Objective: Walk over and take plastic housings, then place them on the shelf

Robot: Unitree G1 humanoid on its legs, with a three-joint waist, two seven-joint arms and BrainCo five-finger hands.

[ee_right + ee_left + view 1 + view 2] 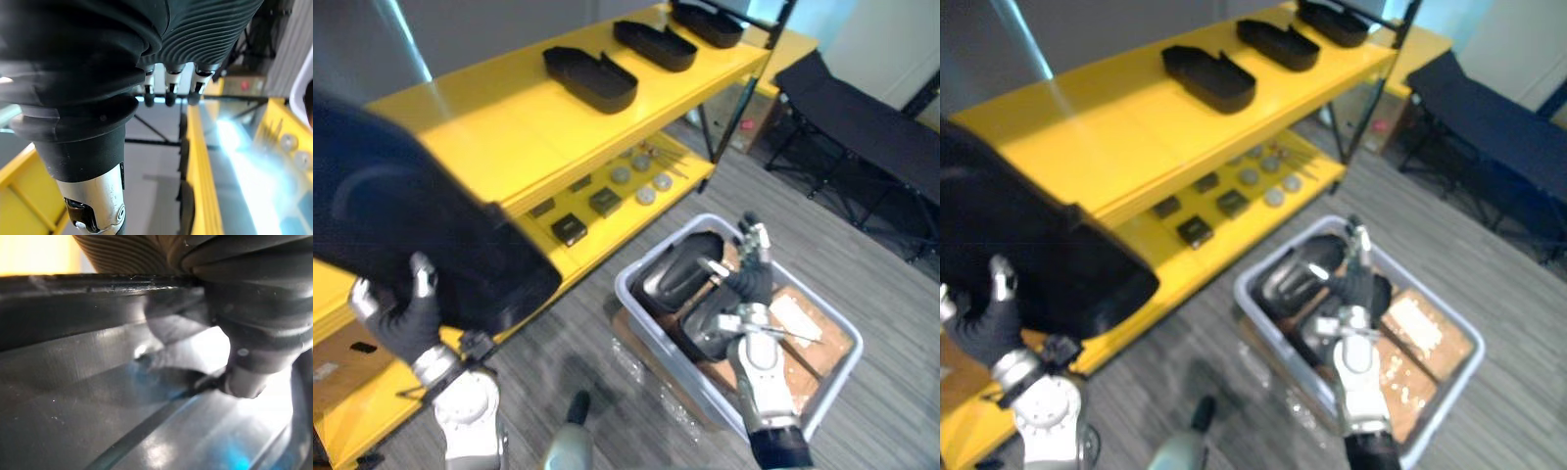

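**Left eye view.** We see the left hand [403, 318] at the lower left, its fingers and thumb curled round the rim of a large black housing [431, 235], which it holds tilted over the near end of the yellow shelf [499, 137]. Three more housings [590, 78] lie in a row, apart from one another, farther along the top board. Small parts [605, 201] rest on the lower board. On the floor beside the shelf stands a grey bin [636, 308] with dark binned housings [677, 269] and cardboard [822, 338] inside. The right hand [751, 284] hovers over the bin, fingers spread and straight, holding nothing.

**Right eye view.** We see the same layout. A dark folding cot [1489, 127] stands well apart at the right.

**Left wrist view.** We see the thumb [244, 377] pressed on the held housing's glossy inner wall, just beside its rim.

**Right wrist view.** We see the dark-tipped fingers [168, 93] in a straight row and bare, with the yellow shelf beyond them.
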